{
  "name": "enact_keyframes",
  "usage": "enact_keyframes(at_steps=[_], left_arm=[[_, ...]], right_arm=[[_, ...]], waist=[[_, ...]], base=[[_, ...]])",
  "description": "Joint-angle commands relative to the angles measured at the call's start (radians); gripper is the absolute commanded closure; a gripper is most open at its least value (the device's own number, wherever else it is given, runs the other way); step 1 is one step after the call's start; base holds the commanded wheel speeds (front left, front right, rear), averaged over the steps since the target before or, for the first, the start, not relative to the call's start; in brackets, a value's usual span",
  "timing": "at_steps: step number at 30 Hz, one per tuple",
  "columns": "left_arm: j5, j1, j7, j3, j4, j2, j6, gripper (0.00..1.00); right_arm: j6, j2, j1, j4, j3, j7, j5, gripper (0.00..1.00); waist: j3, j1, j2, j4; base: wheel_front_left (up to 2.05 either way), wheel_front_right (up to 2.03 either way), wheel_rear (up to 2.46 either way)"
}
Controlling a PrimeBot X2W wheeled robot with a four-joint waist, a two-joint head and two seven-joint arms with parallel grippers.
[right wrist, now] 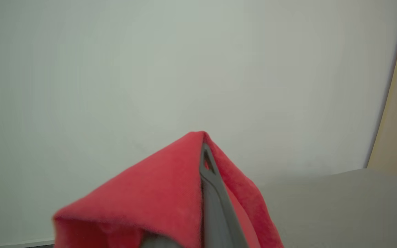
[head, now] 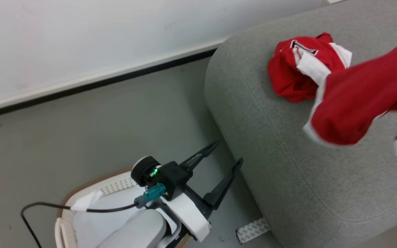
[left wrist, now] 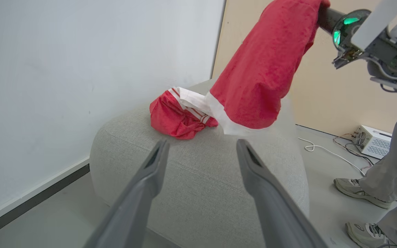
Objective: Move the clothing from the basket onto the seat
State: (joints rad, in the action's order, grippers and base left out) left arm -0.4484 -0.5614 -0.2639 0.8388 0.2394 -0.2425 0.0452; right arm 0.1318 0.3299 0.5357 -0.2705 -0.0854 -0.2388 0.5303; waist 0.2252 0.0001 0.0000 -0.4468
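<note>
Grey floor (head: 115,120) and a white wall (head: 81,34) are seen around the grey seat (head: 288,172). One red garment (head: 295,72) is bunched on it at 1 o'clock; its collar band (head: 303,47) lettering can't be read. A second red garment (head: 360,100) is pinched by the right gripper (right wrist: 202,148) at 3 o'clock, over the seat. The left gripper (head: 229,151) is spread wide, empty, near the basket (head: 115,186) at 7 o'clock.

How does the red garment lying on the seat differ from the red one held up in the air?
The lying garment rests on the seat; the held garment hangs from the right gripper above it.
The lying garment is bunched in a heap; the held garment is drawn out long.
The lying garment shows a dark-lettered collar band and stripe trim; the held garment shows plain red with a white hem.
Both are bright red with white parts.
</note>
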Motion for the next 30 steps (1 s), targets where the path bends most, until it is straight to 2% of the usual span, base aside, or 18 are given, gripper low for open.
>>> enact_keyframes(at_steps=[1, 6, 14, 20, 23, 27, 30], left_arm=[[0.011, -0.013, 0.000, -0.003, -0.002, -0.013, 0.003, 0.00], [0.020, -0.036, 0.010, -0.002, -0.009, -0.033, 0.007, 0.00], [0.047, -0.097, 0.038, 0.004, -0.041, -0.055, 0.015, 0.00], [0.055, -0.136, 0.040, 0.005, -0.055, -0.064, 0.019, 0.00], [0.062, -0.149, 0.034, 0.011, -0.057, -0.057, 0.023, 0.00], [0.065, -0.164, 0.031, 0.013, -0.048, -0.052, 0.026, 0.00], [0.065, -0.173, 0.027, 0.014, -0.042, -0.053, 0.026, 0.00]], right_arm=[[-0.002, 0.022, 0.036, 0.004, 0.019, 0.008, 0.011, 1.00], [-0.002, 0.094, 0.175, -0.026, 0.075, 0.054, 0.054, 1.00], [-0.002, 0.174, 0.403, -0.207, 0.168, 0.088, 0.050, 1.00], [-0.002, 0.192, 0.551, -0.394, 0.205, 0.063, -0.034, 1.00], [-0.002, 0.200, 0.600, -0.485, 0.193, 0.080, -0.090, 1.00], [-0.002, 0.196, 0.632, -0.596, 0.155, 0.138, -0.139, 1.00], [-0.002, 0.176, 0.638, -0.681, 0.115, 0.247, -0.118, 1.00]], waist=[[0.035, -0.0001, 0.0000, 0.020], [0.106, -0.0001, 0.0000, 0.047], [0.242, -0.0001, 0.0000, 0.112], [0.325, -0.0001, 0.0000, 0.153], [0.353, -0.0001, 0.0000, 0.170], [0.381, -0.0001, 0.0000, 0.186], [0.396, -0.0001, 0.0000, 0.194]], base=[[0.00, 0.00, 0.00], [0.00, 0.00, 0.00], [0.00, 0.00, 0.00], [0.00, 0.00, 0.00], [0.00, 0.00, 0.00], [0.00, 0.00, 0.00], [0.00, 0.00, 0.00]])
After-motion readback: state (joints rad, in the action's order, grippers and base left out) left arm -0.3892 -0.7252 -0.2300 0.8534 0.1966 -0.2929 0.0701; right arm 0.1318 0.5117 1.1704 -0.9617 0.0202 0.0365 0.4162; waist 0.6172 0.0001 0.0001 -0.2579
